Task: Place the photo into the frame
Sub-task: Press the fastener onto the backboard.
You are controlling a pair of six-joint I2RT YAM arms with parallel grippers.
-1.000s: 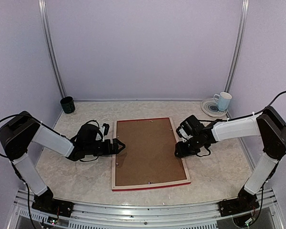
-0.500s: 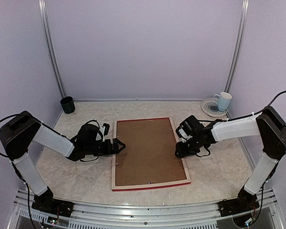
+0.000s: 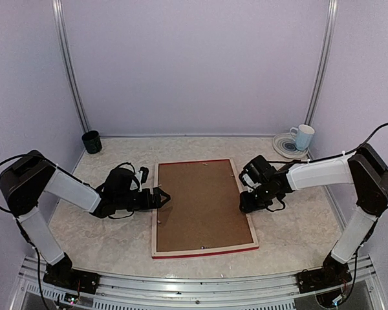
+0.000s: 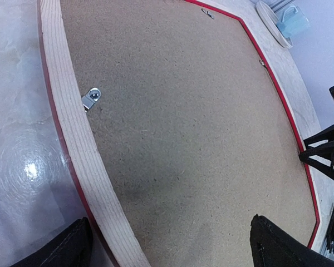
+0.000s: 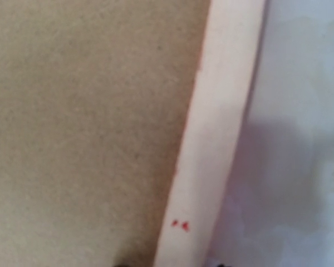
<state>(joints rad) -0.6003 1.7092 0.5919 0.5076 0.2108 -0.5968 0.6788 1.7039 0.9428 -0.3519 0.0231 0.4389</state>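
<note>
Frame (image 3: 155,219): lying face down at the middle of the counter (image 3: 297,219), pale wood back facing up, red showing along its near edge and its inner lip. Brown backing board (image 3: 200,203): sitting inside the frame and filling its opening. Metal clip (image 4: 91,98): resting on the board, against the inner side of the frame's left rail. Left hand (image 3: 160,197): reaching in from the left at the frame's left rail, jaws standing wide, one finger (image 4: 61,250) showing outside the rail and the other over the board. Whether it is touching the wood cannot be told. Right hand (image 3: 244,201): sitting low at the frame's right rail, about midway along it. Its wrist camera is looking close onto the pale rail, with board to one side and counter to the other. Its jaws are standing part open. Pale blue mug (image 3: 303,136): standing on a patterned plate (image 3: 286,147) at the far right corner. Dark cup (image 3: 91,141): standing at the far left corner.
</note>
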